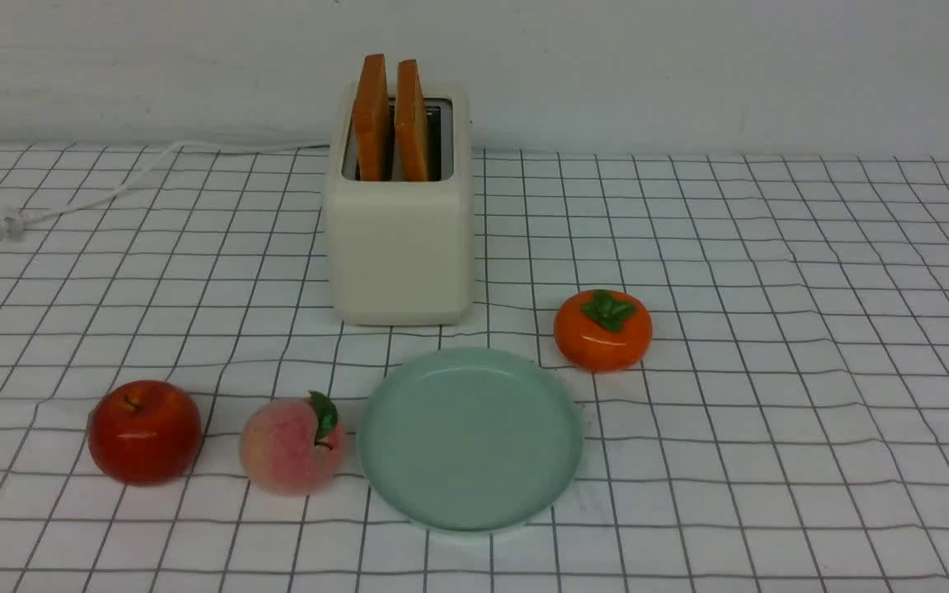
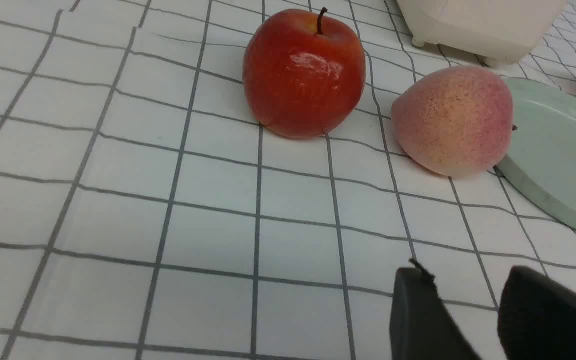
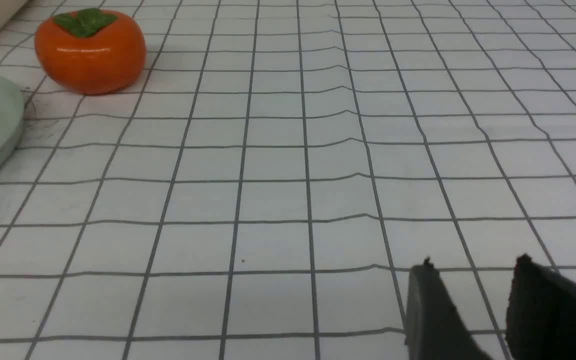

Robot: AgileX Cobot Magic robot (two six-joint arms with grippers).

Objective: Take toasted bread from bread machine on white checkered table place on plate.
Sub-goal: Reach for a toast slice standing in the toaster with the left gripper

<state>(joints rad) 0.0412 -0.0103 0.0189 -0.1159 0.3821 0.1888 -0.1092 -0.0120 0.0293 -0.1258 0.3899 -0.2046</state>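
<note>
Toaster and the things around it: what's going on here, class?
Nothing is being handled yet: the left gripper and right gripper are both open and empty. Two slices of toast stand in the toaster, poking out of its slots. The plate in front is bare, so the toast has not been served.

Two toast slices (image 1: 371, 123) stand in one toaster (image 1: 400, 247), upper left of centre. One plate (image 1: 471, 436) lies at lower centre. There are three fruits: one apple (image 1: 145, 432), one peach (image 1: 289, 445), one persimmon (image 1: 604, 333).
</note>
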